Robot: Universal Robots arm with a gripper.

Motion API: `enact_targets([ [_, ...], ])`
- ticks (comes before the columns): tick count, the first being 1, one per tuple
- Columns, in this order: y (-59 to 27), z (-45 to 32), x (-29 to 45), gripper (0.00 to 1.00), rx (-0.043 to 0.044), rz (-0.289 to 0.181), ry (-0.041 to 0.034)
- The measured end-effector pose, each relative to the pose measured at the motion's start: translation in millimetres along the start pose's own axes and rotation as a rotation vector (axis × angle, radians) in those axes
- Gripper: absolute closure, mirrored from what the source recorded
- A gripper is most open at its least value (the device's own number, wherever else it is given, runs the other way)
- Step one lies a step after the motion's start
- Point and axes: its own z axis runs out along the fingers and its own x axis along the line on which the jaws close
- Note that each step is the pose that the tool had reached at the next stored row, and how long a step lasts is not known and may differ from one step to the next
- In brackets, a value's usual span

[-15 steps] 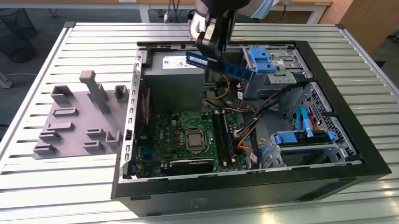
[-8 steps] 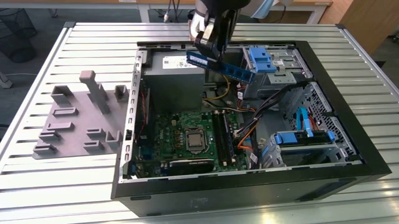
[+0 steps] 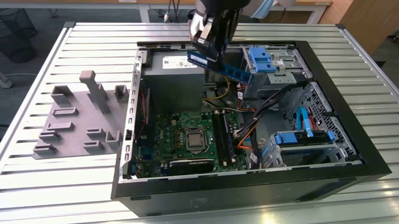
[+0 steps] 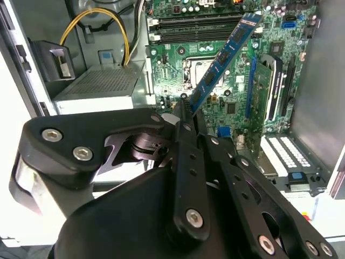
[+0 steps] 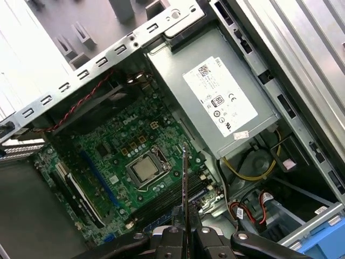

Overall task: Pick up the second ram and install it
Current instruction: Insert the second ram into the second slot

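Black gripper (image 3: 210, 44) had jaws clamped on the long blue-green RAM strip (image 3: 219, 66), carrying it above the open PC case (image 3: 349, 121). Seating it prob needed lining up w/ the black mobo slots (image 5: 170, 197).

Bright, even overhead light; glare whitens the slatted table (image 3: 74, 42); nearby fingers (image 4: 186, 162) look soft.

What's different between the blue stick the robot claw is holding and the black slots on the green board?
The second ram is a blue strip, held in the air, tilted, by the gripper. The slot rails are black, lie flat, and are fixed to the motherboard inside the case. Both are long and narrow.
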Motion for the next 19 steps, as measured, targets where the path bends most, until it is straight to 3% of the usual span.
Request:
enact_targets([
  [19,0.0,0.7,0.0,0.86,0.0003,0.154,-0.0002],
])
